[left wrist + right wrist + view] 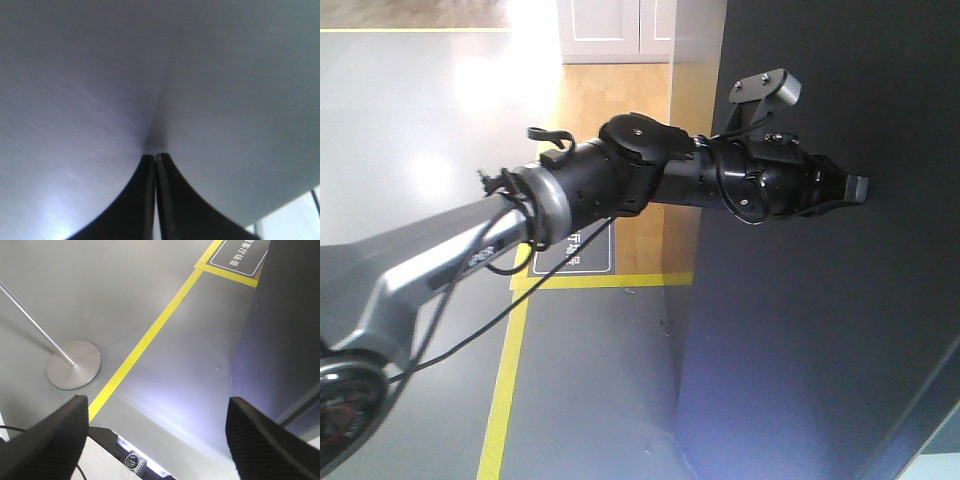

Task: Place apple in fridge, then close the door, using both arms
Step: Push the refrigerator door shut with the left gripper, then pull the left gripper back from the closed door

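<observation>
Left wrist view: my left claw (155, 159) was pressed together, butted against the door (210, 70); right claw (157, 405) spread wide.

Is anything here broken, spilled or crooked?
Nothing stands out. The left pincer is shut, its tips against the dark door, which shows no dent. No spill shows on the grey floor, and its yellow line runs straight.
</observation>
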